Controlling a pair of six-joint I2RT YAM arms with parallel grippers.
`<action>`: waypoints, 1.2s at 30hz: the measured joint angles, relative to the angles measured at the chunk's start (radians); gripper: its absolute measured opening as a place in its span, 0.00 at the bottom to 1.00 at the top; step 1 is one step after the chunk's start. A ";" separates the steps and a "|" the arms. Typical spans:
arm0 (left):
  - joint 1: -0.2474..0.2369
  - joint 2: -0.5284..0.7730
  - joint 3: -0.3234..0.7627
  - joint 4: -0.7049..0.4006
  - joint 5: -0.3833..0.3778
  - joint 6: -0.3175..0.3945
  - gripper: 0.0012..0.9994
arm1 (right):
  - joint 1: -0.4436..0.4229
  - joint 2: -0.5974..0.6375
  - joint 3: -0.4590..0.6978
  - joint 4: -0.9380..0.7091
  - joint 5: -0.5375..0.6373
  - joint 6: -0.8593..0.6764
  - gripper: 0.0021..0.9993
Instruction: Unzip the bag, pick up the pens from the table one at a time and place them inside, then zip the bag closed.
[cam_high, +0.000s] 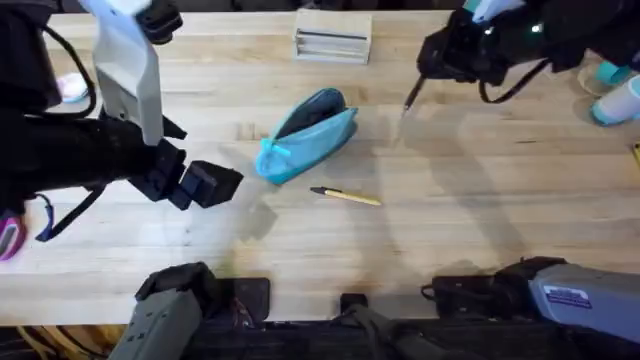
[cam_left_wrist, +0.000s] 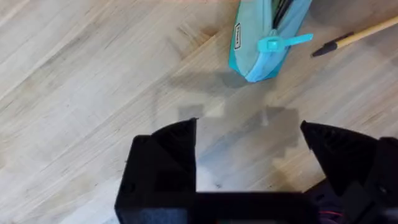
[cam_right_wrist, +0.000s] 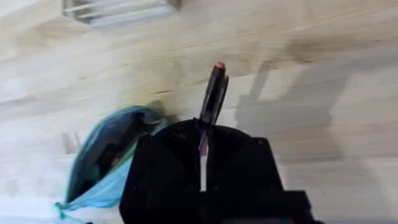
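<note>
- You have a light wooden counter (cam_high: 480, 200) of butcher-block planks, its grain running left to right in the overhead view.
- At its far edge sits 1 small pale box (cam_high: 333, 36) with slatted sides.
- At your far right stand 2 pale cups with teal bases (cam_high: 615, 100).
- Soft shadows fall across the planks near the middle.
</note>
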 joint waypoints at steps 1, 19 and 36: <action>0.000 0.000 0.000 0.000 0.000 0.000 0.99 | 0.019 0.000 0.000 0.013 -0.001 0.015 0.04; 0.000 0.000 0.000 0.000 0.000 0.000 0.99 | 0.278 0.112 0.000 0.322 -0.130 -0.275 0.03; 0.000 0.000 0.000 0.000 0.000 0.000 0.99 | 0.278 0.122 0.001 0.334 -0.325 -1.579 0.03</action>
